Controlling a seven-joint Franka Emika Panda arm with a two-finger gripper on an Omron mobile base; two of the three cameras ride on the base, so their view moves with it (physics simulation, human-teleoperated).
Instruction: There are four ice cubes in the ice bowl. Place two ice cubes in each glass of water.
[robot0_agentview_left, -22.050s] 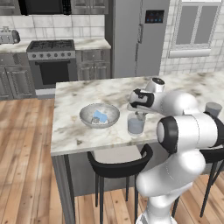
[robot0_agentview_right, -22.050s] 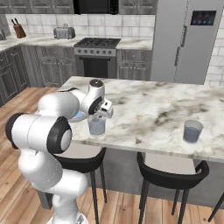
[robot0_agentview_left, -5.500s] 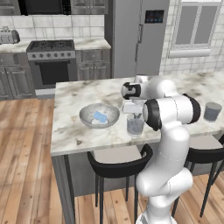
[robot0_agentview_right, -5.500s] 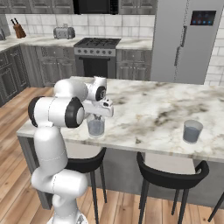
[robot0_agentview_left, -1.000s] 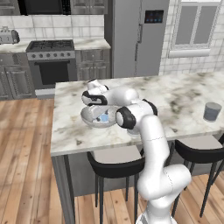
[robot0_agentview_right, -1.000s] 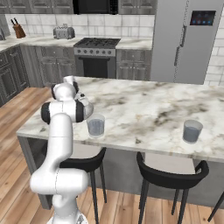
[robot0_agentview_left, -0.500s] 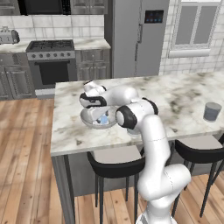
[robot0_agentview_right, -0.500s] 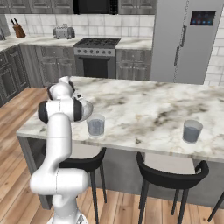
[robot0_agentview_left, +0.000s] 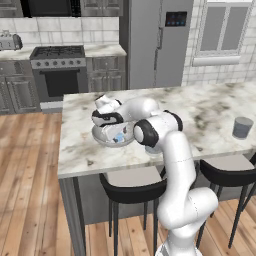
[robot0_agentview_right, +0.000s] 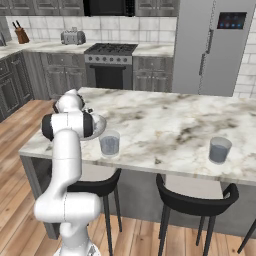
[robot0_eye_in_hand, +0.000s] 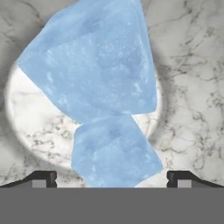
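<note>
Pincer: spread wide, nothing gripped, lowered into the ice bowl near the left end of the marble table; the fingertips are set either side of the nearer ice cube. A second ice cube is seen touching it, tilted; long axes cannot be told. One glass of water is placed just beside the bowl; the other glass stands well apart to the right.

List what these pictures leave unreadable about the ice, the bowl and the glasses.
- Ice cubes left in the ice bowl: the hand view shows two overlapping pale-blue blocks; in the left base view the gripper covers them, so the count is unsure.
- Near glass, right base view: cubes inside too small to tell.
- Far glass: the same.
- Finger contact: tips cut off at the hand view's bottom.
</note>
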